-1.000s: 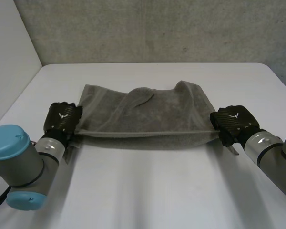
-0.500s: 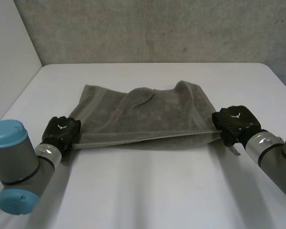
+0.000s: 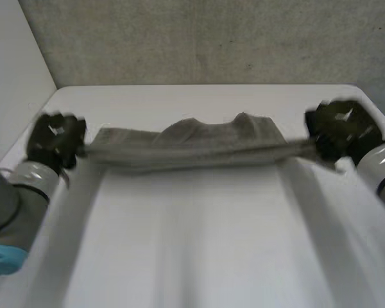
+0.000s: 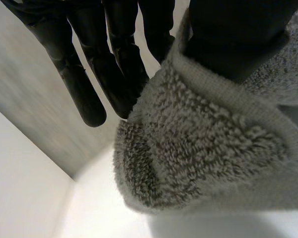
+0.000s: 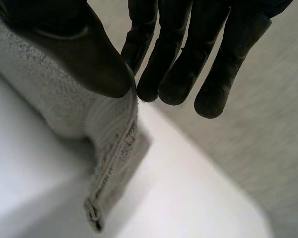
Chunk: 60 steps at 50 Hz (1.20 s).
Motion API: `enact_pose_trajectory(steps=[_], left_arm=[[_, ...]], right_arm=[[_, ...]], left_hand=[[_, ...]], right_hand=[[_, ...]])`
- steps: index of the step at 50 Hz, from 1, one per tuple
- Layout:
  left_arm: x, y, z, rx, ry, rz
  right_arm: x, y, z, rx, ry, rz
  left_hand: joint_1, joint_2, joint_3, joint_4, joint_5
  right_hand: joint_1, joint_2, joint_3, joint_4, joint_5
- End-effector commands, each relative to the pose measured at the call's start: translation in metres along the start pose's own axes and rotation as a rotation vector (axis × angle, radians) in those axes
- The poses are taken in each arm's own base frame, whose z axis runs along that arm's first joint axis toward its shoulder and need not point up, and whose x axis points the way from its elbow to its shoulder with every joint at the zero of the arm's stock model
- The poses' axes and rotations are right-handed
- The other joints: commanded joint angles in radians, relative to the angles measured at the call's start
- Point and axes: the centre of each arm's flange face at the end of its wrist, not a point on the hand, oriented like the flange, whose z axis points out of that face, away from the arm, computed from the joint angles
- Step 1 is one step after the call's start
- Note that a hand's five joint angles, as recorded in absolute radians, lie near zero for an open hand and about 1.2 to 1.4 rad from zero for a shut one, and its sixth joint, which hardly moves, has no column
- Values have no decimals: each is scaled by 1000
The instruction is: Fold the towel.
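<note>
- Left hand is clamped on the towel: in its wrist view I see the thumb pressed down on the cloth at one end, with the fingers reaching straight past on the other side.
- The looped pile bulges out just beyond that thumb, and the hemmed edge curls round under it.
- Right hand is clamped on the towel's other end: its wrist view shows the thumb lying over the cloth and the fingertips close beside it, with the towel nipped between them.
- Below that thumb a ribbed hem and a loose corner hang down towards the table.
- From the head view I read the towel as a long, narrow grey band stretched from one hand to the other across the far half of the table.
- Its near edge runs nearly straight between the hands, and two soft humps of cloth rise behind it around the middle.
- I cannot tell whether the towel's underside touches the table.
- Both hands sit well apart, each near its own side edge of the table, with the grey wall behind them.
</note>
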Motion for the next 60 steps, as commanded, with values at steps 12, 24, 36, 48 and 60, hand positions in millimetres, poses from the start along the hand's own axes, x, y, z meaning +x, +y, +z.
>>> enact_pose_trajectory(steps=[12,24,36,48,60], left_arm=[[-34,-101,-49,302,-6,45],[-11,-26,28,56,135,6],[-47,-99,102,345,32,-1],[-87,-166,77,733,-51,-326],[-27,-8,76,261,18,-346]], right_arm=[[70,-115,-52,111,-2,-126],[28,-68,15,-48,-113,-170],[36,-127,92,416,262,-336],[47,-168,45,659,365,-253],[-22,-48,36,195,-50,-173]], left_hand=[[203,181,187,179,366],[203,181,187,179,366],[203,181,187,179,366],[203,181,187,179,366],[203,181,187,179,366]], right_hand=[[71,62,56,60,56],[71,62,56,60,56],[71,62,56,60,56],[71,62,56,60,56],[71,62,56,60,56]])
